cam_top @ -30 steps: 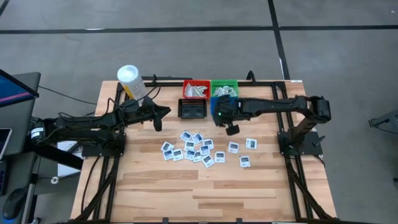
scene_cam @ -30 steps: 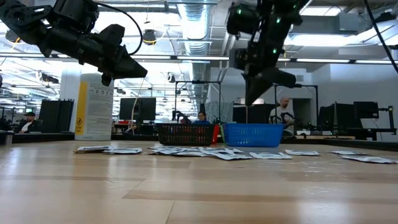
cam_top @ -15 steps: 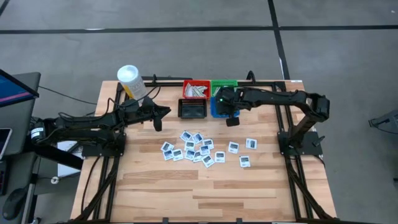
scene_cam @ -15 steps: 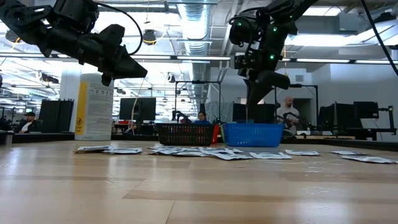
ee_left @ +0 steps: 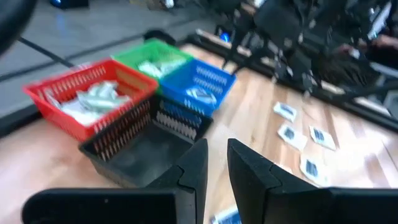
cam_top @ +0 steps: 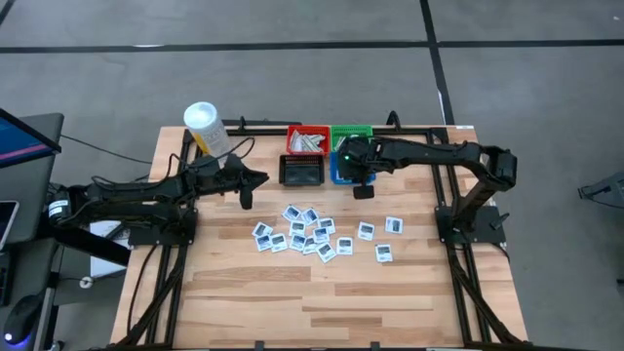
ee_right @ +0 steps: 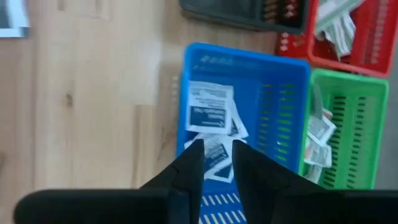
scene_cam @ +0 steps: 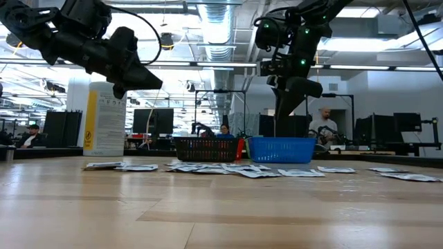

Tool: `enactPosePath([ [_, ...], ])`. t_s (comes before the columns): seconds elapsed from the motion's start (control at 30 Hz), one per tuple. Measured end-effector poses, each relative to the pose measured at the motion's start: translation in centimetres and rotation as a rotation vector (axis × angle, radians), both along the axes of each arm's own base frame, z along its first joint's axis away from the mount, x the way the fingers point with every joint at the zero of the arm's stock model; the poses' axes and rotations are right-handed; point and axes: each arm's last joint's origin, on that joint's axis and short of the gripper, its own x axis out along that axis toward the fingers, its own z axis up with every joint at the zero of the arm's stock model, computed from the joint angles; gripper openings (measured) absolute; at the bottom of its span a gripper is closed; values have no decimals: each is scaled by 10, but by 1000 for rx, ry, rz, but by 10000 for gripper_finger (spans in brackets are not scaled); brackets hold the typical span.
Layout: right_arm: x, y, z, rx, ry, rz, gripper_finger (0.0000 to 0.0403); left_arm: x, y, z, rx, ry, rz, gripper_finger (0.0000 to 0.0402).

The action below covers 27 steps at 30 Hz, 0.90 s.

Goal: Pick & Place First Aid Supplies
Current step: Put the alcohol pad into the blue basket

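Several square white first aid packets (cam_top: 307, 234) lie flat on the wood in the middle of the table. At least three more lie in the blue bin (ee_right: 286, 112), one of them a printed square (ee_right: 210, 106). My right gripper (ee_right: 217, 155) hangs above that bin, pointing steeply down, its fingers apart with nothing between them. It shows close over the bin's rim in the low view (scene_cam: 284, 104). My left gripper (cam_top: 255, 177) waits in the air left of the black bin (cam_top: 301, 172), a narrow gap between its fingers (ee_left: 216, 155), holding nothing.
A red bin (cam_top: 307, 141) and a green bin (cam_top: 353, 132), both with pale packets, stand behind the black and blue bins at the far edge. A white tub with a yellow label (cam_top: 205, 127) stands at the far left. Bare wood lies toward the near edge.
My right gripper has shifted a little toward the table's far edge, above the blue bin, and is still moving slowly.
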Motion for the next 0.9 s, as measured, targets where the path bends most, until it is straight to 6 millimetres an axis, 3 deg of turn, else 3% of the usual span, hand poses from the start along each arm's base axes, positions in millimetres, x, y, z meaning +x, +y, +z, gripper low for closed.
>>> enactPosePath([
  [0.4, 9, 31, 0, 6, -4, 86, 68, -3, -22, -18, -103, 184, -316, 63],
  [0.57, 11, 41, 0, 7, -4, 116, 67, -5, -25, -22, -115, 227, -337, 68],
  [0.77, 12, 44, 0, 4, -7, 123, 67, -10, -28, -31, -170, 331, -342, 87],
  [0.9, 11, 41, 0, -44, 3, 98, 67, -9, -41, -33, -177, 353, -412, 87],
])
